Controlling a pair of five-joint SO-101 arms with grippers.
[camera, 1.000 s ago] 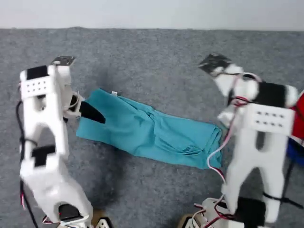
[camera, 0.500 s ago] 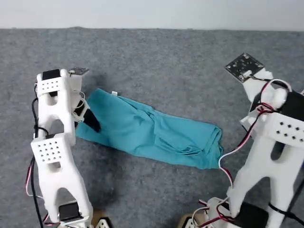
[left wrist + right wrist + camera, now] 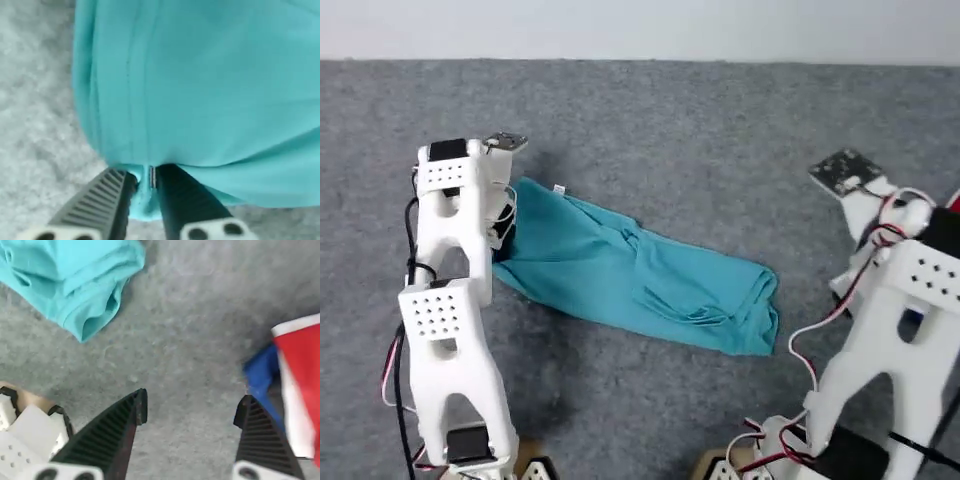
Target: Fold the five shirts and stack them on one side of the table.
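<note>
the teal shirt (image 3: pixel 635 275) lies crumpled in a long band across the middle of the grey table cover (image 3: pixel 670 130), slanting from the left arm (image 3: pixel 450 300) towards the right arm (image 3: pixel 900 300); it is loosely bunched, with soft folds along its length and a doubled-over end on the right arm's side; a small white tag shows at its far corner near the left arm.

the left gripper (image 3: pixel 142 187) is closed tight on the shirt's hem, a thin fold of teal cloth pinched between the grey ribbed finger (image 3: pixel 107 195) and the black finger (image 3: pixel 182 200); in the high view the left arm's white body stands over that end of the shirt and hides the grip.

the right gripper (image 3: pixel 194 405) hangs spread wide over bare grey cover, holding nothing; it sits between the shirt's bunched end (image 3: pixel 75 285) and a heap of red, blue and white cloth (image 3: pixel 300 375), well apart from both; that heap lies at the table's edge on the right arm's side, mostly covered by the right arm in the high view; a strip of pale wall (image 3: pixel 620 30) runs along the table's far side.
</note>
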